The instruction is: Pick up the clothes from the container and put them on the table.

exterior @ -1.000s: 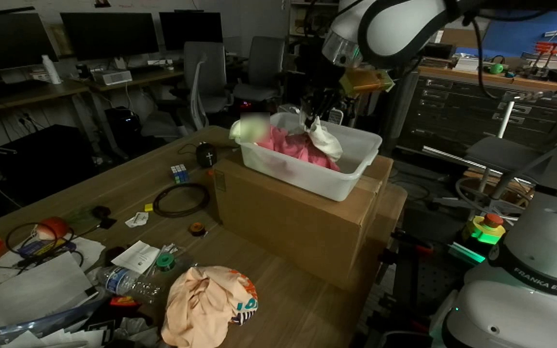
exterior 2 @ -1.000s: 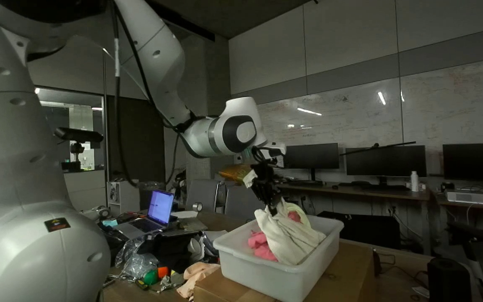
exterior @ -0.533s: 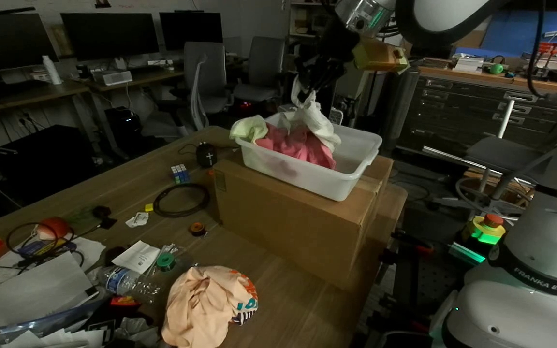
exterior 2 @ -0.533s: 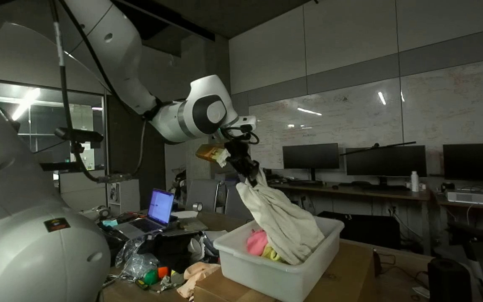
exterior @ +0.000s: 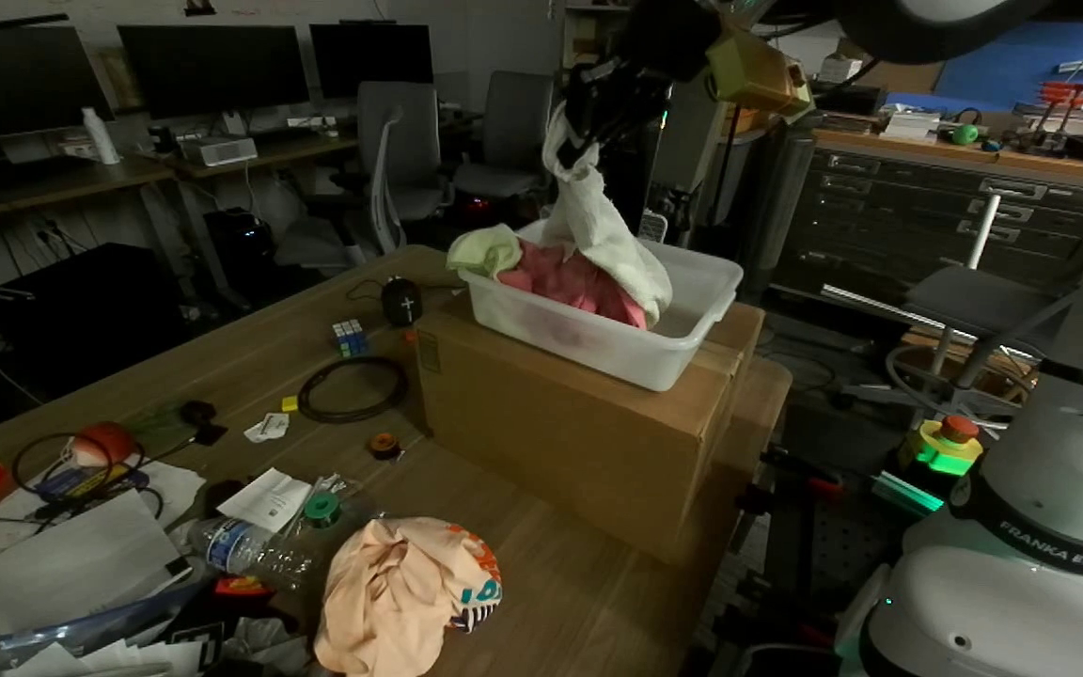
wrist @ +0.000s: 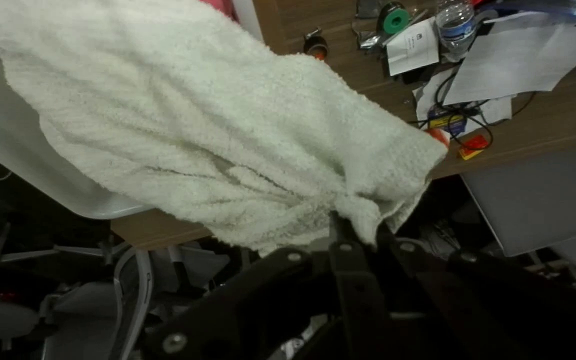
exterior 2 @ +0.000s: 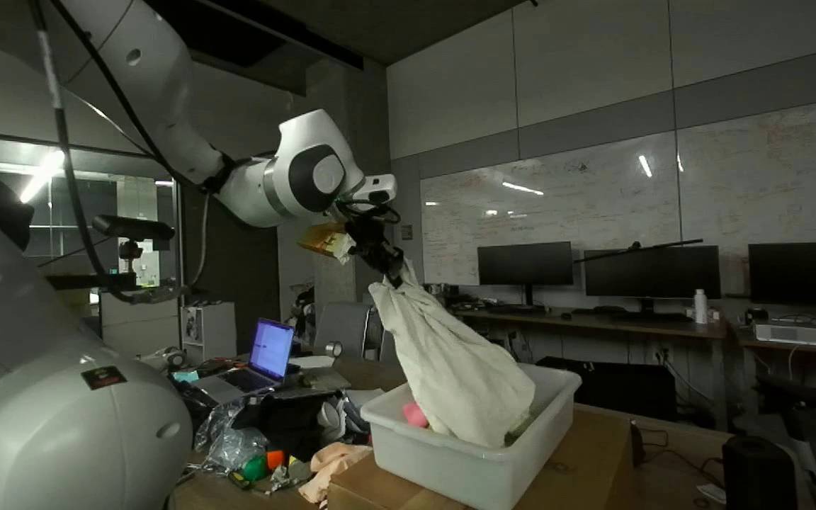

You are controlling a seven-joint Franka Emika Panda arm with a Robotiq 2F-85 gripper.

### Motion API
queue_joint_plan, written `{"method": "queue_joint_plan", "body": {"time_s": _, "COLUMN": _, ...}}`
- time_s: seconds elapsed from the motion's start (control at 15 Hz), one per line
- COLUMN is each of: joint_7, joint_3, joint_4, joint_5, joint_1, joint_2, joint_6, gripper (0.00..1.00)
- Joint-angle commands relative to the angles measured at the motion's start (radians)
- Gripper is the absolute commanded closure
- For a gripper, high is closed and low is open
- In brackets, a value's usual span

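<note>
Our closed jaws now hold the white cloth (exterior 2: 456,365) higher; its lower end sits in the container (exterior 2: 443,464), near a corner of the table (exterior: 551,583), probably needing more lift.

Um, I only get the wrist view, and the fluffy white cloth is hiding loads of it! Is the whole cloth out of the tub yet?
Observer: No. Both exterior views show the bottom of the white terry cloth inside the white plastic tub.
Operator: I see a teeny bit of pink. Is there another colour in there?
Observer: Yes, in an exterior view a pale yellow-green cloth pokes out over the rim, beside the pink cloth.
Operator: Are any clothes out of the tub already?
Observer: Yes, a peach-beige garment lies crumpled on the wooden table.
</note>
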Motion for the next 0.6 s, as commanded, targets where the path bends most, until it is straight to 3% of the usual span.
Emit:
{"method": "queue_joint_plan", "body": {"time_s": 0.0, "joint_7": -0.003, "joint_3": 0.045, "joint_4": 0.056, "joint_5": 0.016, "joint_1": 0.015, "joint_2": -0.008, "joint_6": 0.003, "gripper": 0.98}}
{"method": "queue_joint_plan", "body": {"time_s": 0.53, "joint_7": 0.000, "joint_3": 0.136, "joint_4": 0.233, "joint_5": -0.007, "joint_1": 0.021, "joint_2": 0.047, "joint_6": -0.045, "gripper": 0.98}}
